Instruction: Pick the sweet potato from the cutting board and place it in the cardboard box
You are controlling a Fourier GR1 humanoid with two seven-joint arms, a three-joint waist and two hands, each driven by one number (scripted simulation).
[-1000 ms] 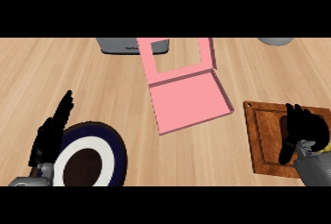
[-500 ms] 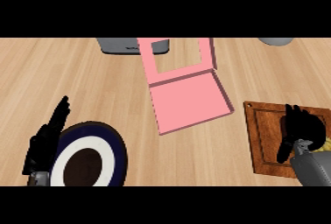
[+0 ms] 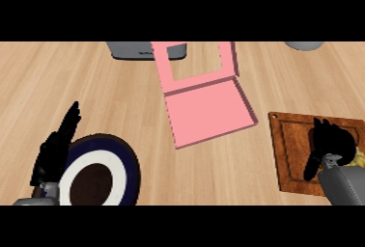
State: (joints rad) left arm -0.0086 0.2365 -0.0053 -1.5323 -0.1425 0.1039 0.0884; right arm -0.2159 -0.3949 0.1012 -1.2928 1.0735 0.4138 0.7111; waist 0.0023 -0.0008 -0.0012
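Pale wood-grain counter top (image 3: 85,77) fills the whole view, its boards running towards the far edge, and nothing of the room beyond it shows. At the far edge sit a dark grey boxy object (image 3: 132,50) and, well to the right, a light grey rounded object (image 3: 306,45), both cut off by the view. An open pink cardboard box (image 3: 210,113) lies in the middle, tilted, with its windowed flap (image 3: 231,58) lying towards the far edge. Right of it, apart from the box, rests a brown wooden cutting board (image 3: 288,149). The black right hand (image 3: 333,142) sits over the board's right part, its fingers curled down round a yellowish rough-skinned sweet potato (image 3: 357,159), of which only a sliver shows at the view's edge; the grey right forearm (image 3: 345,185) comes in below. At the lower left, a round plate with a dark blue rim (image 3: 132,164) lies on the counter, and the black left hand (image 3: 55,147) rests at its left edge, fingers straight and close together, pointing away.
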